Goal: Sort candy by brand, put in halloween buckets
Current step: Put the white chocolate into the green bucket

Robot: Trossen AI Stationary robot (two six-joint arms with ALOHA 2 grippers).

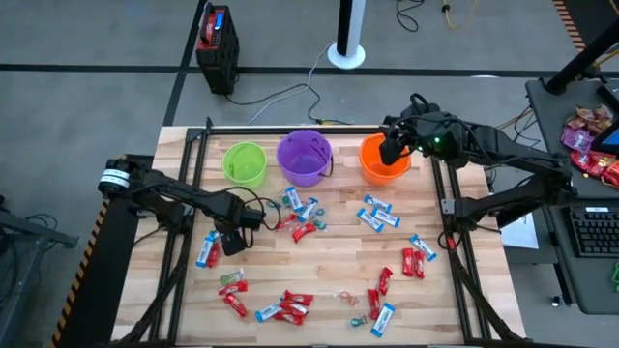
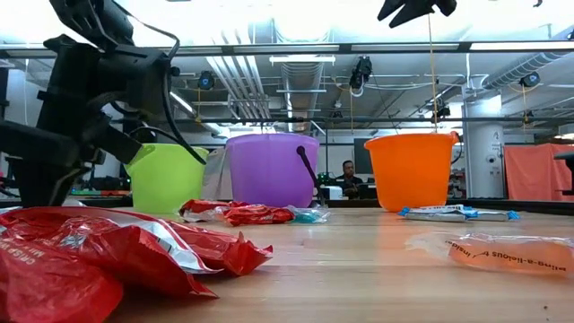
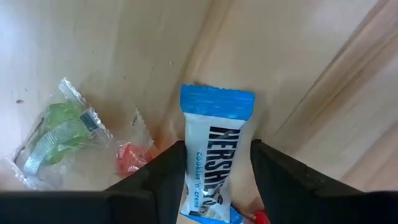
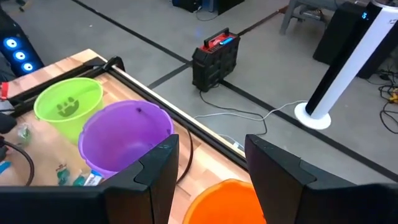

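In the left wrist view a blue-and-white wrapped candy (image 3: 217,149) lies flat on the wooden table. My left gripper (image 3: 217,193) is open, points down and has one finger on each side of the candy's near end. In the high view that gripper (image 1: 232,242) is at the table's left. The lime green (image 1: 244,162), purple (image 1: 305,157) and orange (image 1: 382,166) buckets stand in a row along the far edge. My right gripper (image 1: 392,150) hovers above the orange bucket (image 4: 224,199). It is open (image 4: 211,162) and holds nothing.
Several red and blue-and-white candies (image 1: 382,215) lie scattered over the table's middle and near part. A clear green-filled wrapper (image 3: 59,140) and a small red piece (image 3: 130,158) lie beside the left gripper. Red wrappers (image 2: 99,251) fill the low view's near left. Black frame rails (image 1: 309,129) edge the table.
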